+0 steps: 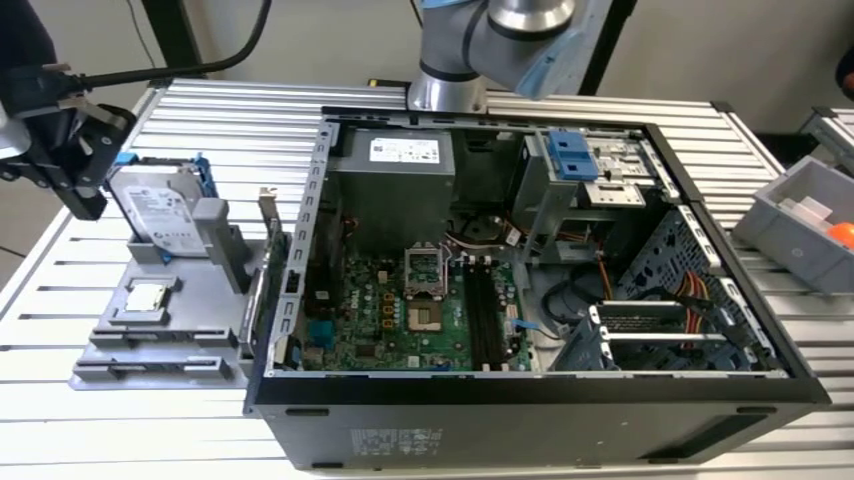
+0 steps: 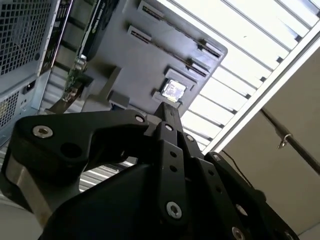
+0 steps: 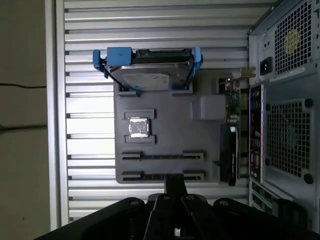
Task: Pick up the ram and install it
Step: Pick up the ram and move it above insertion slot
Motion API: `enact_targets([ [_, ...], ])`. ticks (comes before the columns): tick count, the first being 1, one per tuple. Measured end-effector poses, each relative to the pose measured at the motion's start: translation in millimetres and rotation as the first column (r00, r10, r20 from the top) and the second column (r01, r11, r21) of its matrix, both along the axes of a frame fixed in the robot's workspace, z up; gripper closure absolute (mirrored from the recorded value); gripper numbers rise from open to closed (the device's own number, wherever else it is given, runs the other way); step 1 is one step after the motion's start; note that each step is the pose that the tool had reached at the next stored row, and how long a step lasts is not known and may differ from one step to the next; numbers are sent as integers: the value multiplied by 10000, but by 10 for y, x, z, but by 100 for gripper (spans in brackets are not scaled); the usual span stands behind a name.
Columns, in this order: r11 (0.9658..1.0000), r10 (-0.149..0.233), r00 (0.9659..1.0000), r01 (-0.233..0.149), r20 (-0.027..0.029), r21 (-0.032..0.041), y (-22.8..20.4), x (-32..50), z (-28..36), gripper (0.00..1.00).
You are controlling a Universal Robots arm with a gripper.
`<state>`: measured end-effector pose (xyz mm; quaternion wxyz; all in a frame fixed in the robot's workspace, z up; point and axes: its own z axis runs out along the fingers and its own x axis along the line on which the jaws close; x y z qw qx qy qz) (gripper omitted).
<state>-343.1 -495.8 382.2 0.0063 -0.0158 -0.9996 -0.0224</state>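
Hovering at the exterior view's upper left over the flat grey plastic tray (image 1: 200,322), the black gripper (image 1: 83,205) had its jaws pressed together on nothing. What seemed the thin dark ram (image 3: 162,156) sat in a tray slot. The silver hard drive (image 1: 158,210) bore an unreadable pale label.

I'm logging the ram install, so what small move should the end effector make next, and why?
Probably ease the end effector down toward the long holder on the gray fixture. In the first wrist view it lines up over that holder, and in the exterior view it hangs beside the hard drive, outside the computer case. Whether the ram sits in that holder, I cannot tell.
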Motion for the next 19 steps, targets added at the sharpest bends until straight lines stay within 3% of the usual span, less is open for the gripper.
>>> enact_targets([
  [11, 10000, 33, 10000, -33, 0, 1, -254, 0, 0, 100],
  [13, 10000, 39, 10000, -39, 1, 1, -279, 0, -1, 100],
  [19, 10000, 40, 10000, -40, -9, 0, -277, -1, -1, 100],
])
